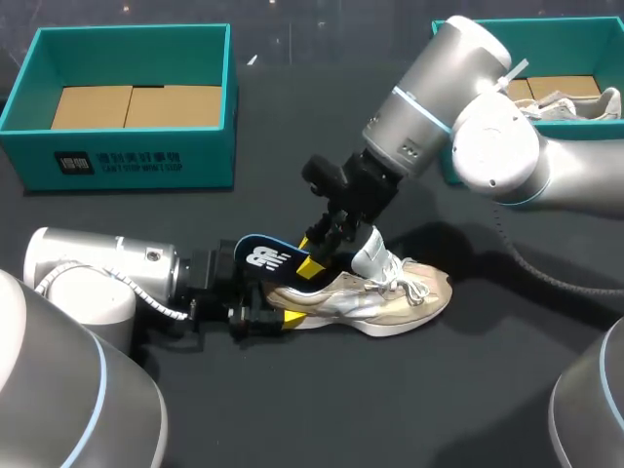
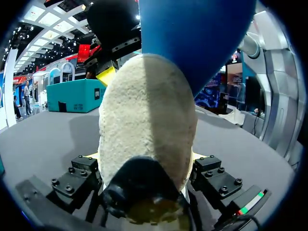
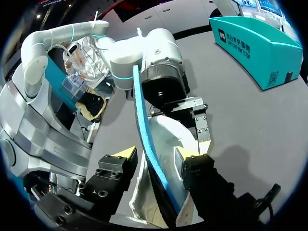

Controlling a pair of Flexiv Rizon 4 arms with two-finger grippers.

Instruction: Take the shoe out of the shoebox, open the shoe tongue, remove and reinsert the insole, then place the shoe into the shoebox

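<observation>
- My right gripper (image 3: 158,155) is spread, with the blue insole (image 3: 143,126) standing on edge between its fingers.
- The pale shoe (image 3: 166,144) lies beneath, with my left gripper (image 3: 179,115) at its heel, twelve o'clock.
- A teal shoebox (image 3: 255,48) sits at two o'clock.

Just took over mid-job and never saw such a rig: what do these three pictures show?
Two robot arms work at a dark table. The head view looks down from above; each round picture comes from a camera on one arm's wrist. The left tool is shut on the heel of the pale shoe. The right tool is at the blue insole, which sticks out of the shoe; whether it grips, I cannot tell. Behind stand a left shoebox and a right shoebox, which holds a second shoe.
</observation>
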